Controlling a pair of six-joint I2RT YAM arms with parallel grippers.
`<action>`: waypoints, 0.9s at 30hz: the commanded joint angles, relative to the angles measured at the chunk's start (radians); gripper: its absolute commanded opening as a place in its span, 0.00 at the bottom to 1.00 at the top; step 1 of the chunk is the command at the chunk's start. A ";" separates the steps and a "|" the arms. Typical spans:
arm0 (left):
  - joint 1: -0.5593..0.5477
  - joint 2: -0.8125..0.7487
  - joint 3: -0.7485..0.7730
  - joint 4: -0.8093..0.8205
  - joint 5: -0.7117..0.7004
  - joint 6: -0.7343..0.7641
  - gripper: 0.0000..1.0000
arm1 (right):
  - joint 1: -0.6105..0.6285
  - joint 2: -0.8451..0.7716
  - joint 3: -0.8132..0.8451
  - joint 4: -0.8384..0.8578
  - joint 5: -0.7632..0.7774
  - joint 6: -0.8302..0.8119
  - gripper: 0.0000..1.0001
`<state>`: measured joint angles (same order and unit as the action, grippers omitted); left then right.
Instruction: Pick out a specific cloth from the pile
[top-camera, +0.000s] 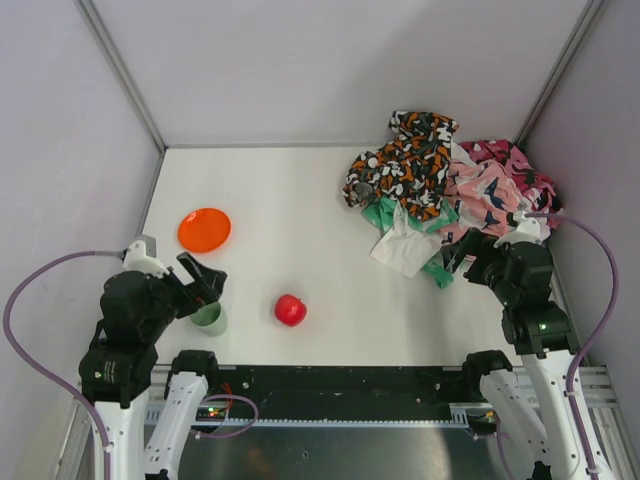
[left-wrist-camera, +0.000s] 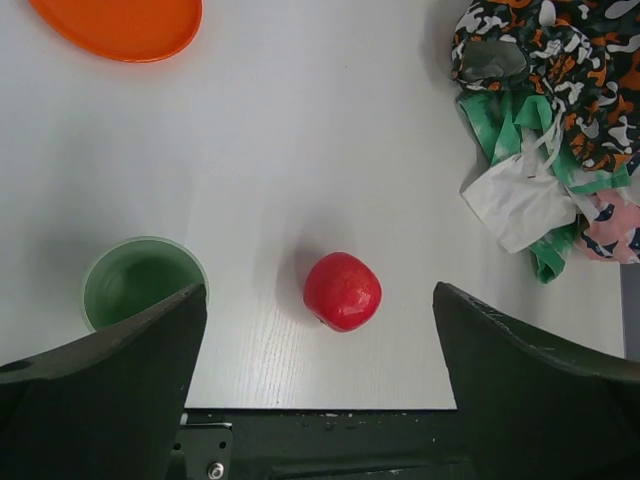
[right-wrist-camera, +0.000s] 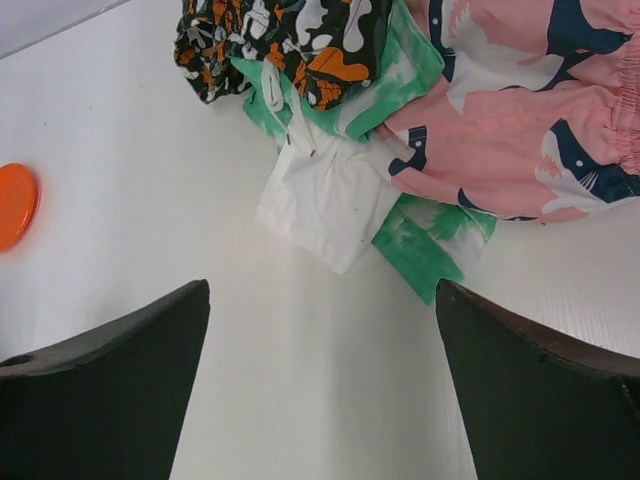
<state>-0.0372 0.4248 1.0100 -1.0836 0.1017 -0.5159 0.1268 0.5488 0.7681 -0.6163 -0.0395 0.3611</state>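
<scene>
White cloth straight ahead of the open right jaws

In the right wrist view the cloth lies mid-frame, at the lower-left edge of the pile, between and above the right jaws. The left jaws, also open, sit well apart at lower left overhead.

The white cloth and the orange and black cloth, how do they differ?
The white cloth is plain; the orange and black cloth is blotched with white. The white cloth pokes out at the near edge of the pile; the orange and black cloth is bunched at its far side. Less of the white cloth shows than of the orange and black cloth. Both are rumpled.
</scene>
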 joint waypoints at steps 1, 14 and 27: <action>-0.001 0.022 0.000 0.017 0.063 -0.006 1.00 | -0.004 -0.001 -0.001 0.040 -0.032 -0.029 0.99; -0.252 0.275 -0.134 0.517 0.226 -0.199 1.00 | 0.149 0.136 0.010 0.215 0.088 -0.068 1.00; -0.871 1.368 0.513 0.643 -0.164 -0.016 1.00 | 0.198 0.599 0.197 0.361 0.141 -0.071 0.99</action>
<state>-0.8577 1.5967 1.3697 -0.4644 -0.0032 -0.5980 0.3454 1.0233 0.8478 -0.3271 0.0982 0.2844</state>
